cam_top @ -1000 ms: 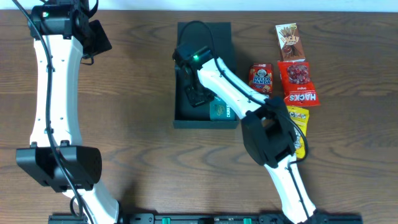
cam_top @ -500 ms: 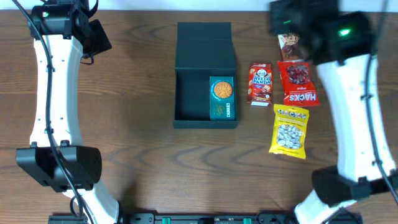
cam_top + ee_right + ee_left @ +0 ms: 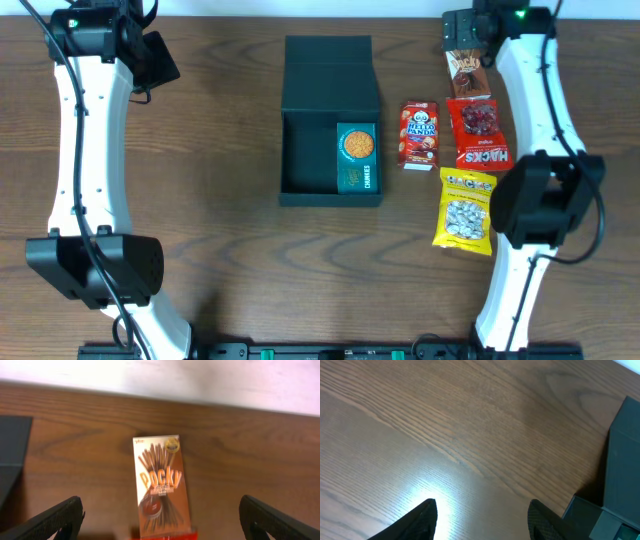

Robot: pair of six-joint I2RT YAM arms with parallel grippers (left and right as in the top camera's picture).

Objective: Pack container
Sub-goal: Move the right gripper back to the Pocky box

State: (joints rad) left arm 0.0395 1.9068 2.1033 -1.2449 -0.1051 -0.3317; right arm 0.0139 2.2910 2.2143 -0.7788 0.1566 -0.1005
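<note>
1. Container [image 3: 305, 150] open at bench [image 3: 230, 230] centre, teal cookie pack [image 3: 357, 158] inside against its right wall
2. Right pincer [image 3: 160, 505] spread, empty, by Pocky box [image 3: 159, 480]
3. Left pincer [image 3: 482, 510] spread, empty, near container

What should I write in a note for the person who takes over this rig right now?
Left gripper: open, empty, over the table left of the container.
Right gripper: open, empty, above the Pocky box.
Done: teal cookie pack lies inside the container, right side.
Left to pack: Pocky box, Hello Panda pack, red Hacks bag, yellow bag, all on the table right of the container.
</note>
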